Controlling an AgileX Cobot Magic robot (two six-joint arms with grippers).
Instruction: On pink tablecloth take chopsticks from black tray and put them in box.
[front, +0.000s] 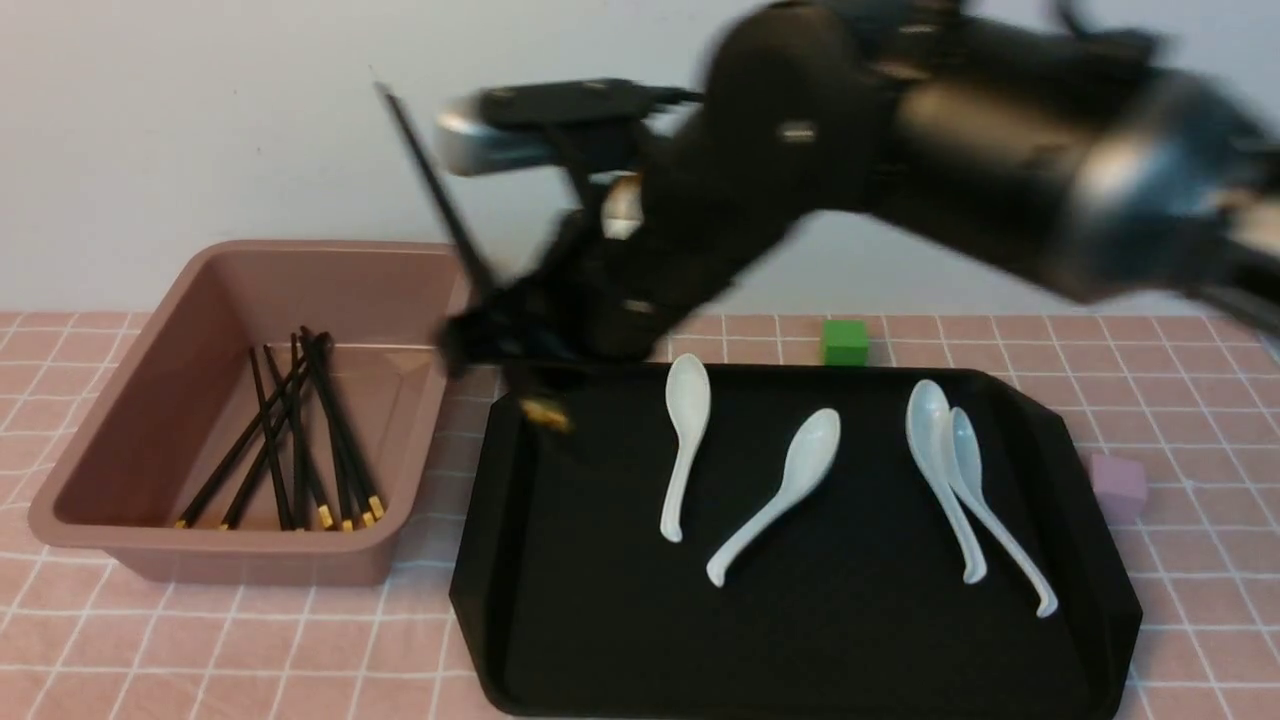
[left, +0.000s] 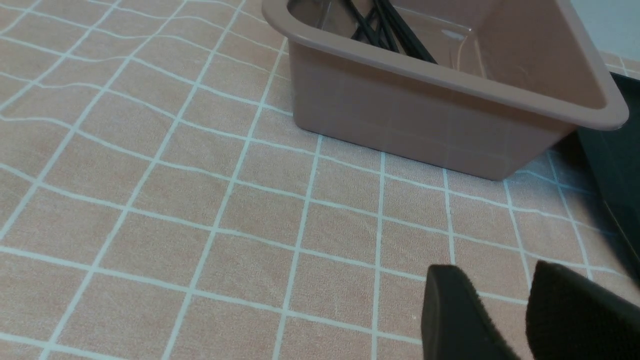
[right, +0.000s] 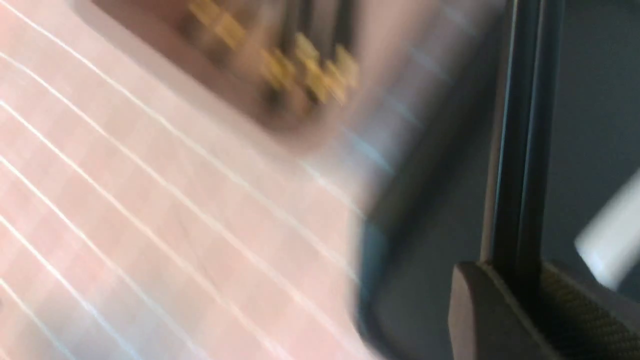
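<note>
Black chopsticks (front: 440, 200) clamped in your right claw (front: 500, 335), tilted, gold ends down | held above the tray (front: 800, 640) corner beside the box (front: 230, 565), likely so you can drop them in with the other pairs (front: 300, 440) | left claw (left: 500, 280) parted, empty

The front camera is sitting between the two arms, looking forward and slightly down across the pink cloth (front: 250, 650) to the wall (front: 200, 120), taking in both the box (front: 150, 400) and the black tray (front: 600, 620). The left wrist camera is looking from close above the cloth at a box corner beside the tray. The right wrist camera, badly blurred, is looking from very near along the chopsticks (right: 515, 125) at that same box end and tray edge.
</note>
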